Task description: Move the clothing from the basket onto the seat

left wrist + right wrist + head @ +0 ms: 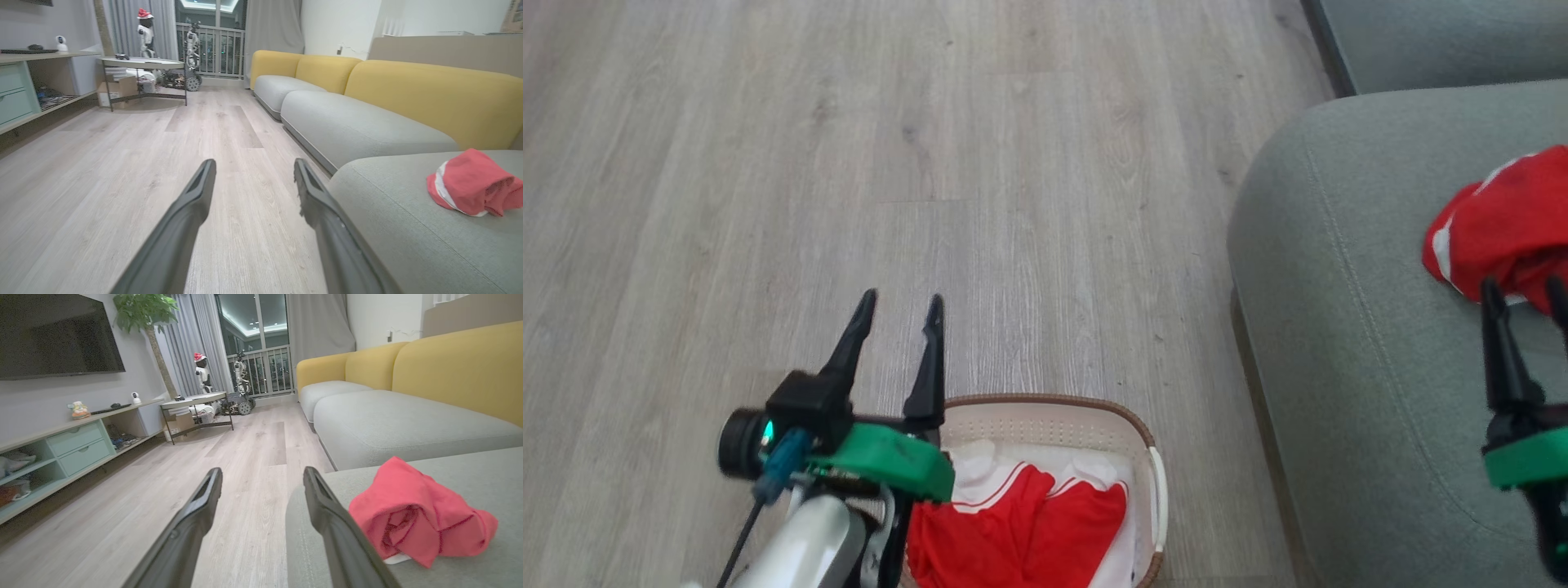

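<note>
The left gripper [903, 296] hangs low over the pale wood-plank floor [849, 163]. Its light forearm rises from below, and its two dark fingers are spread wide with nothing between them, pointing out across the boards. Just behind its fingers and a little to their right sits the basket [1045, 400]. The red and white clothing [1021, 523] lies crumpled on the basket's white bottom, beside the green wrist.

The right gripper [1524, 283] is held over the grey-green seat [1339, 286]. Its fingers are also wide apart and empty. A bundled red garment [412, 510] lies on the cushion just ahead of the fingertips and to their right. I cannot tell whether the tips touch the cloth.

Beyond both grippers the sofa runs on, with more grey cushions backed by yellow backrests [429, 94]. Far ahead stands a low round table [139, 63]. Past it are long grey curtains [314, 326] and a glazed door with a railing outside. A small robot figure in a red hat [200, 371] stands by the glass. Off to the left of the right gripper, a dark television [57, 335] hangs on the wall above a long low shelf unit [77, 445] with pale green drawers. A leafy plant [143, 310] stands at the shelf unit's far end.
</note>
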{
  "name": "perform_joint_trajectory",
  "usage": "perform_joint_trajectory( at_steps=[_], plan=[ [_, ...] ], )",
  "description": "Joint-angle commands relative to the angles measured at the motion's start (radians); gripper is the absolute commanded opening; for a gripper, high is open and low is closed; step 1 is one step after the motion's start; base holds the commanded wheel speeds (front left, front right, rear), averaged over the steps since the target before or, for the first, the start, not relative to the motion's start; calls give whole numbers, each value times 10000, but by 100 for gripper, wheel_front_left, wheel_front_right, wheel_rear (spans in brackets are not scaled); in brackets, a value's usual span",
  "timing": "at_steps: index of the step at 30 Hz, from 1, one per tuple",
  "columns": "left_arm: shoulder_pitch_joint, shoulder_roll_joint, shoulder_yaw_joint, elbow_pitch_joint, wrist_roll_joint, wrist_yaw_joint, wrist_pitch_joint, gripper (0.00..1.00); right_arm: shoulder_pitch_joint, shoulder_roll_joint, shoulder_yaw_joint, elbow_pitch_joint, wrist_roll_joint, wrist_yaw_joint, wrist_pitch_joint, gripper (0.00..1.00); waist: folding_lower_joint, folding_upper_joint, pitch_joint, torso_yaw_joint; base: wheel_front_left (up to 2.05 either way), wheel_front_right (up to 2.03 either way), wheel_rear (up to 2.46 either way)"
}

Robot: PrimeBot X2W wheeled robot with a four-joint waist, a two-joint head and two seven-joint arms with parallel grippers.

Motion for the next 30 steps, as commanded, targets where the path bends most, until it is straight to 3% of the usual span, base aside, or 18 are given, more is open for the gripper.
perform_joint_trajectory(
  at_steps=[1, 11, 30],
  plan=[
    [-18, -49, 757, -435, 249, -71, -95, 100, 257, 106, -200, -710, -253, -2, -93, 100, 1, -1, 12, 124, 0, 0, 0],
    [1114, -746, 2086, -369, 1263, -672, -95, 100, 1126, 1165, -205, -1487, -820, -2, -93, 100, 1, -1, 17, 156, 0, 0, 0],
    [1626, -1847, 3567, 58, 2639, -2090, -95, 100, 964, 1309, 559, -1384, -970, -2, -93, 100, 1, -1, 61, 37, 0, 0, 0]
  ],
)
